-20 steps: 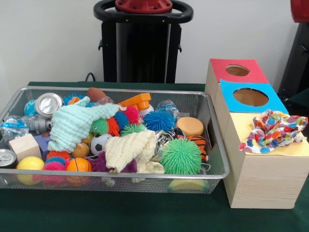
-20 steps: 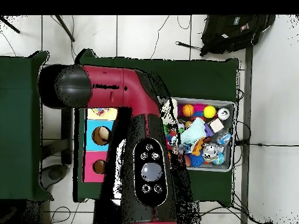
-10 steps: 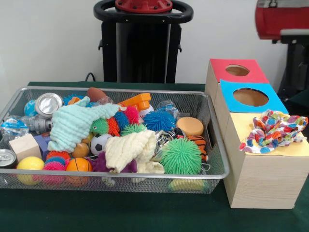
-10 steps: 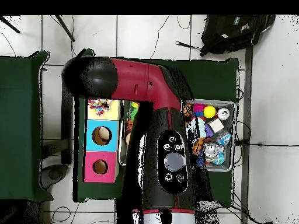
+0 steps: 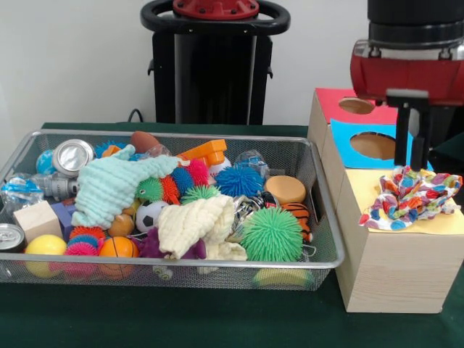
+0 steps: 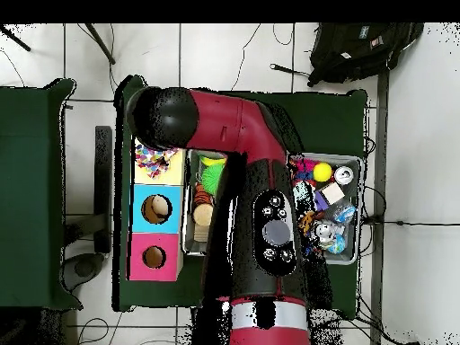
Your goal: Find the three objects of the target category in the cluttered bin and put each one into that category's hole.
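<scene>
The gripper (image 5: 413, 130) has moved further left and lower at the upper right of the front view, now hanging just above the cloth (image 5: 410, 196) on the box (image 5: 391, 268). Its fingers (image 5: 401, 134) are slightly apart, holding nothing. The bin (image 5: 319, 254) at left is unchanged.

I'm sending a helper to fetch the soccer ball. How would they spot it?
Look in the wire bin, near its middle. The soccer ball sits between the mint cloth and the cream cloth; it is the only black-and-white ball there.
</scene>
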Robot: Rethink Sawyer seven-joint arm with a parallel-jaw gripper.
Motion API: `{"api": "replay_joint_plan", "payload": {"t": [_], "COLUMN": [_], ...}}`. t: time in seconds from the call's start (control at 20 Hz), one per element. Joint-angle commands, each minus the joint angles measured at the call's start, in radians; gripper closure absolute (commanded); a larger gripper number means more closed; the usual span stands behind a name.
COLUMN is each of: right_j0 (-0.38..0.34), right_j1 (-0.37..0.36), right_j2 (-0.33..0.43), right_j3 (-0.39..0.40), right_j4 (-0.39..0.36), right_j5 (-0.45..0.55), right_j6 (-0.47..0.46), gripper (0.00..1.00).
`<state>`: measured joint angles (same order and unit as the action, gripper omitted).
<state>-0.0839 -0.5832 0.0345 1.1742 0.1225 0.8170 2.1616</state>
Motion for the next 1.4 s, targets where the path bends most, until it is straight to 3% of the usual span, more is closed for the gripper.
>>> {"api": "replay_joint_plan", "payload": {"t": [0.05, 0.85, 1.15, 1.4], "right_j0": [-0.017, 0.007, -0.012, -0.036], "right_j1": [0.073, 0.089, 0.109, 0.142], "right_j2": [0.031, 0.046, 0.035, 0.056], "right_j3": [-0.014, -0.059, -0.119, -0.076], "right_j4": [-0.013, 0.023, -0.009, -0.017], "right_j5": [-0.015, 0.013, 0.110, 0.012], "right_j6": [0.086, 0.119, 0.056, 0.016], "gripper": [1.00, 1.00, 1.00, 1.00]}}
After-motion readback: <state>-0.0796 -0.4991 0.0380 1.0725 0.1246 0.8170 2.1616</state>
